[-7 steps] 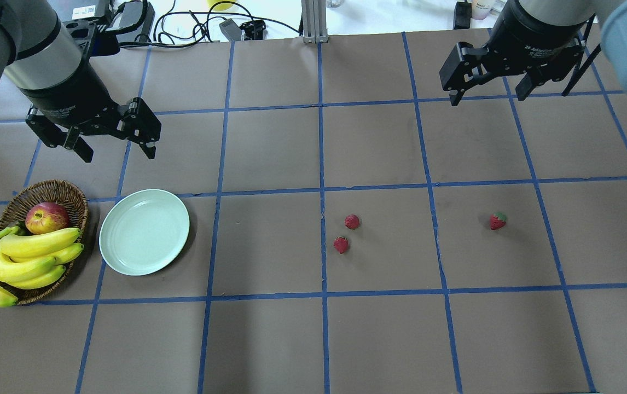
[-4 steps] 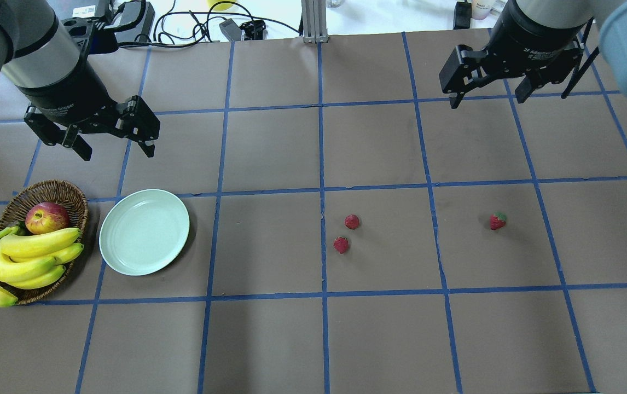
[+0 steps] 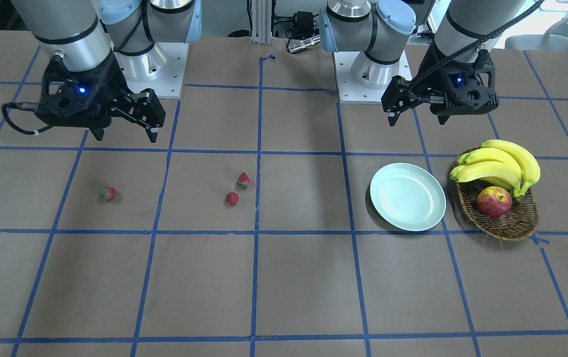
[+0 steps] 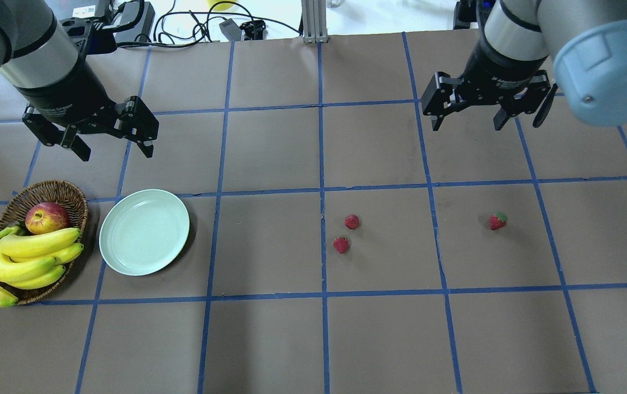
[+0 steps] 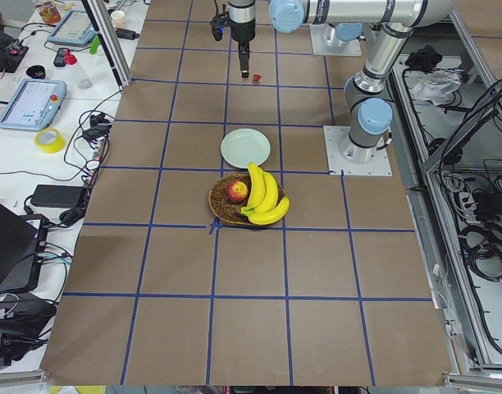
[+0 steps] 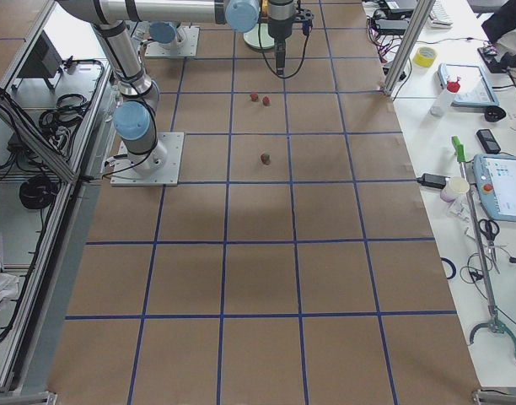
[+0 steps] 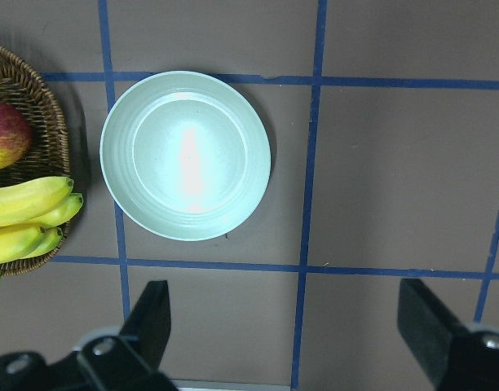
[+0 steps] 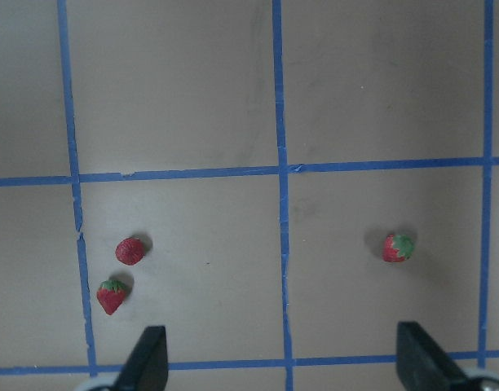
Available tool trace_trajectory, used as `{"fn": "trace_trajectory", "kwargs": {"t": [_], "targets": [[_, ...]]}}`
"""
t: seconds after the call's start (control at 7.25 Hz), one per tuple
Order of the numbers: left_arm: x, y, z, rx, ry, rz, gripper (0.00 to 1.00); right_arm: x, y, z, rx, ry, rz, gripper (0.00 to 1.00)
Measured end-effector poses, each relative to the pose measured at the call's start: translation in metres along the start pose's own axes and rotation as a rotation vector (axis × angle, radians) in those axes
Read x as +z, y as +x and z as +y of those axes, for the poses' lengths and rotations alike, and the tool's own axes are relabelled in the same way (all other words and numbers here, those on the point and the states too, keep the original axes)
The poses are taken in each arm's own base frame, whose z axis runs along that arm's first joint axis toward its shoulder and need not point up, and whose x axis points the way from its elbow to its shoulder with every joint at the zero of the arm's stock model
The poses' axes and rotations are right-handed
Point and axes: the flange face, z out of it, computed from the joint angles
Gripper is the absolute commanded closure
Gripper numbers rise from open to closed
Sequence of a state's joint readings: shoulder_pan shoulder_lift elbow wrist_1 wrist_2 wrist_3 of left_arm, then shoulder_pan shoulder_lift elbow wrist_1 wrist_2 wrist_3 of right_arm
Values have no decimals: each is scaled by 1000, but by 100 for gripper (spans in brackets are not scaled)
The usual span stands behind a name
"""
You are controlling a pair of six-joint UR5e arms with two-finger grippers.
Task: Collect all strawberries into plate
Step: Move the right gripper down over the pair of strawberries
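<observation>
Three strawberries lie on the brown table: two close together near the middle [image 4: 352, 221] [image 4: 341, 244] and one further right [image 4: 498, 220]. The right wrist view shows all three [image 8: 130, 250] [image 8: 111, 296] [image 8: 398, 247]. The pale green plate [image 4: 144, 231] sits empty at the left, and it also shows in the left wrist view [image 7: 185, 155]. My left gripper [image 4: 116, 153] is open and empty, above the table just behind the plate. My right gripper [image 4: 466, 126] is open and empty, behind the strawberries and well above them.
A brown wicker basket [image 4: 45, 189] with bananas [image 4: 29, 257] and a red-yellow apple [image 4: 46, 217] stands just left of the plate. Cables and boxes [image 4: 127, 19] lie beyond the table's far edge. Blue tape lines grid the table.
My right gripper has moved left and nearer, toward the strawberries. My left gripper has barely shifted. The strawberries and the plate have not moved.
</observation>
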State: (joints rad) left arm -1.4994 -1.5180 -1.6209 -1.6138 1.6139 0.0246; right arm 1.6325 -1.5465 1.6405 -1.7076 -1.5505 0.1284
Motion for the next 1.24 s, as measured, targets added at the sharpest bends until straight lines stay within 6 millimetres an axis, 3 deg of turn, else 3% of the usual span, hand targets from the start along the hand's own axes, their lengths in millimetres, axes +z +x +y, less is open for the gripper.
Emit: {"fn": "trace_trajectory", "kwargs": {"t": [0.28,0.41,0.55,0.97,1.24], "targets": [[-1,0,0,0,2,1,0,74,-93,-2,114,5,-11,0],[-1,0,0,0,4,1,0,113,-129,4,199,4,-15,0],[-1,1,0,1,4,0,0,147,-146,15,281,-3,-17,0],[1,0,0,0,1,-6,0,233,-144,67,443,-53,5,0],[1,-1,-1,0,4,-13,0,256,-140,82,454,-45,-4,0]]}}
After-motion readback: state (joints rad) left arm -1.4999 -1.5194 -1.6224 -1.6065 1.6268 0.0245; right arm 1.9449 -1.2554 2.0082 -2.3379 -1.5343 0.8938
